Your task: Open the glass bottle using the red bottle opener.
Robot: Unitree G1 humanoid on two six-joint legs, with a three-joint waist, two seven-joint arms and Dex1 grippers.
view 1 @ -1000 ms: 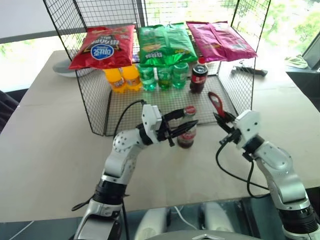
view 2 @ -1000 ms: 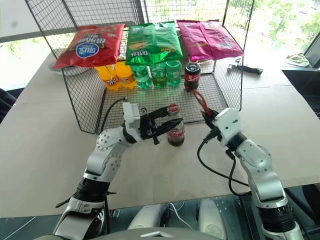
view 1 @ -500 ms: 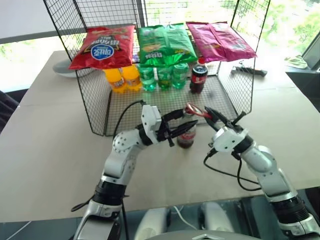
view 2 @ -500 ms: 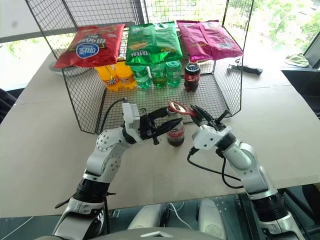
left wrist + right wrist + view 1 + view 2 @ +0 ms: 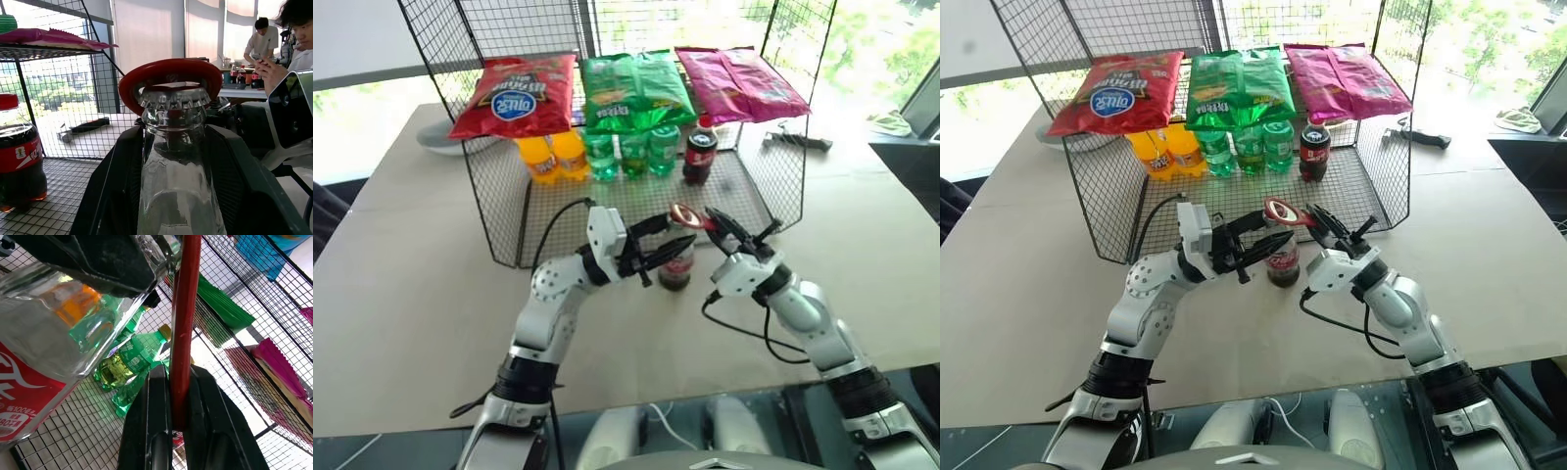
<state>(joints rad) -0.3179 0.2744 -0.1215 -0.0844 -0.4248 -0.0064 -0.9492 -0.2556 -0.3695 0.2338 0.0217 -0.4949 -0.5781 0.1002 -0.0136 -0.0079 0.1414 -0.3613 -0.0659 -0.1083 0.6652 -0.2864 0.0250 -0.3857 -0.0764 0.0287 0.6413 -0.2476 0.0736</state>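
Bottle [image 5: 676, 266] upright on desk [image 5: 421, 294], just in front of wire rack [image 5: 499, 211], capped. Left hand [image 5: 668, 238] clamped around its neck. Right hand [image 5: 729, 233] shut on opener [image 5: 689, 216] handle; red loop head sits over cap [image 5: 174, 97], roughly level

Two head cameras look down over the table [image 5: 401, 294]; both wrist cameras sit close against the same glass bottle [image 5: 181, 166].

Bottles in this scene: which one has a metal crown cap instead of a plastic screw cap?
The glass bottle held in the left tool, standing on the table outside the wire rack, with the red bottle opener over its cap.
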